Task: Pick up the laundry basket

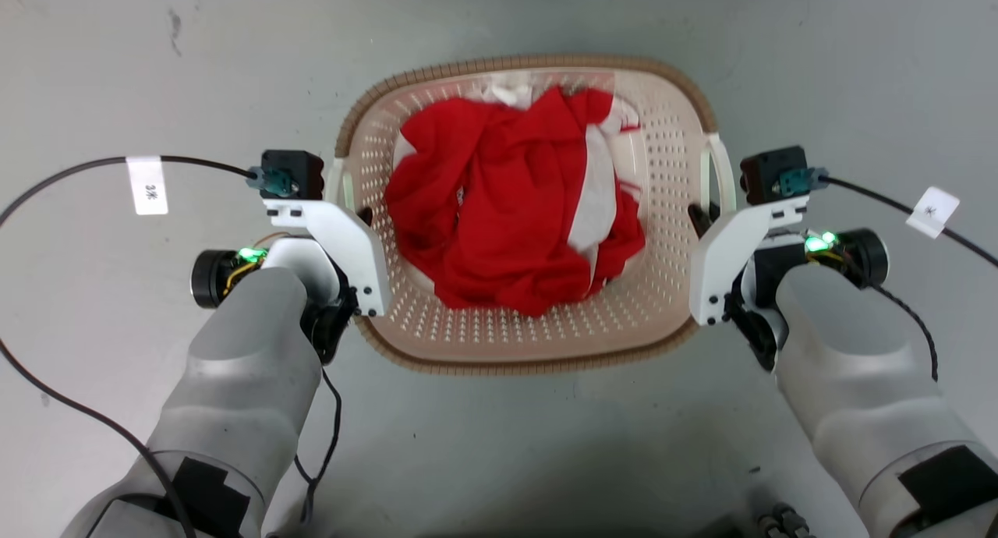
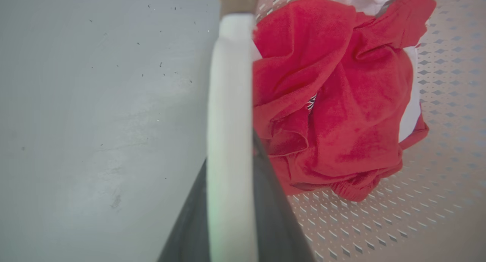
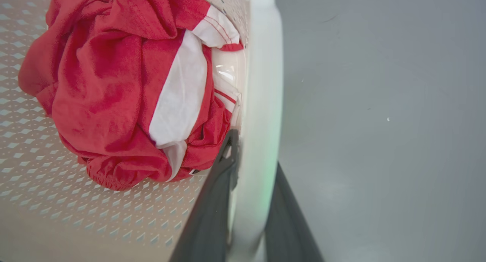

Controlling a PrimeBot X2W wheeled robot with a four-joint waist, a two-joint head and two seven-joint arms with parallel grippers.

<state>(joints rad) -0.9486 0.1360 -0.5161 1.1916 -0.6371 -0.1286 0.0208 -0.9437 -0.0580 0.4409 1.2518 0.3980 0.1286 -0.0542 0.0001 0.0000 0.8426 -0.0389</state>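
We find the laundry basket [image 1: 678, 117] on the floor [image 1: 499, 460], straight ahead between our arms, with a heap of clothes [image 1: 499, 210] inside it. Our left gripper [image 1: 360, 212] sits at its left handle [image 1: 337, 181] and our right gripper [image 1: 699, 214] at its right handle [image 1: 719, 171], with fingers [image 2: 273, 216] pressed on either side of each handle.

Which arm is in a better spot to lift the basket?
Neither wins. The left gripper clasps the left handle, the right gripper the right handle of the laundry basket. Lifting with both looks best.
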